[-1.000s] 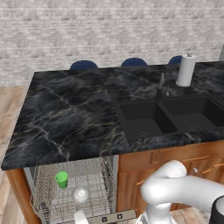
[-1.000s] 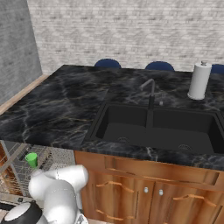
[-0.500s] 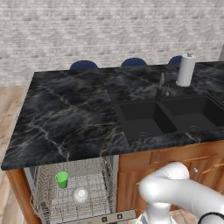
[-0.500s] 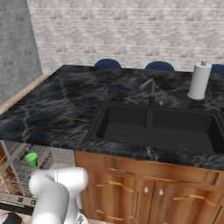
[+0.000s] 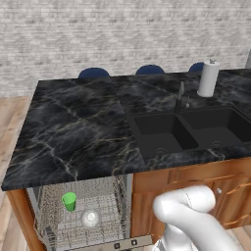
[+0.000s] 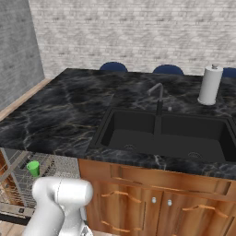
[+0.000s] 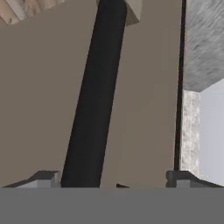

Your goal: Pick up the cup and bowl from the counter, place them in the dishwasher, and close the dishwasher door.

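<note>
Now, pincer (image 7: 113, 181): wide open, holding nothing, tips either side of the dark bar handle (image 7: 94, 100).
Cup (image 5: 69, 201): upright in dishwasher (image 5: 83, 215) rack.
Bowl (image 5: 90, 218): just beside cup.

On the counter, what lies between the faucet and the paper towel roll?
A small knob, then bare counter between faucet and roll, in both base views.

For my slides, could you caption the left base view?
Cup and bowl sit racked in the open dishwasher.
</note>
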